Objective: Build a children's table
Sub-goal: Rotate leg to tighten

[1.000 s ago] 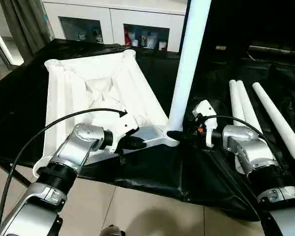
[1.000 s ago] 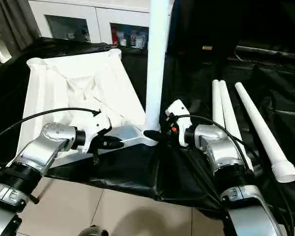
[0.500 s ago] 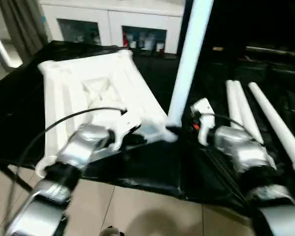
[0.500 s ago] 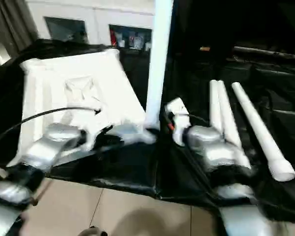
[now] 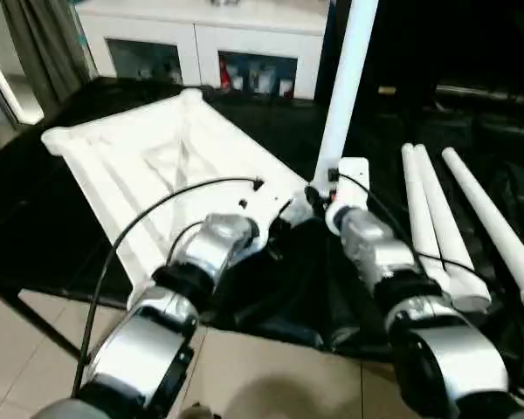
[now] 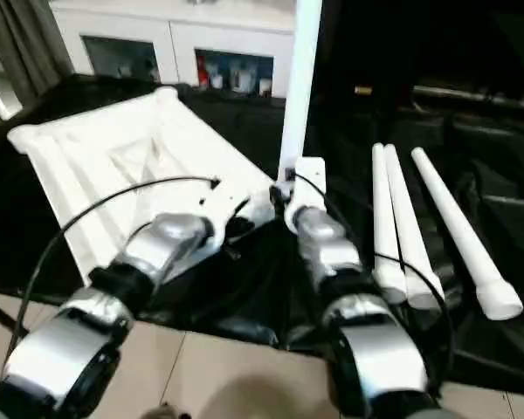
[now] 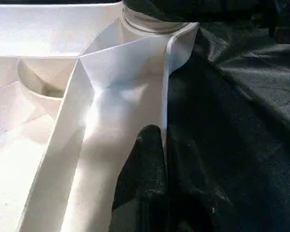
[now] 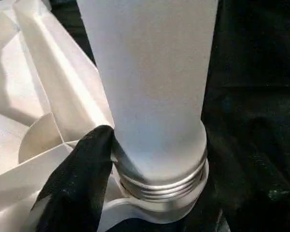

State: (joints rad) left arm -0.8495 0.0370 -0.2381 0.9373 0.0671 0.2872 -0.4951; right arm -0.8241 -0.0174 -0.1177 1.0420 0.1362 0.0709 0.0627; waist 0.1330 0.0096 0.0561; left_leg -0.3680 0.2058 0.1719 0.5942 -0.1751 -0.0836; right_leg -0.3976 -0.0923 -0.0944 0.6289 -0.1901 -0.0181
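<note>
I see the white tabletop lying underside up on the black-draped table, toward its left side, its near corner at the table's front edge. One leg stands upright in that corner's socket, threads showing at its base. My right gripper is at the foot of this leg, one black finger against its side; I cannot tell if the jaws clamp it. My left gripper has its fingers together, pressed on the tabletop's rim wall just beside the socket. Three more legs lie side by side toward the table's right edge, well apart from both grippers.
</note>
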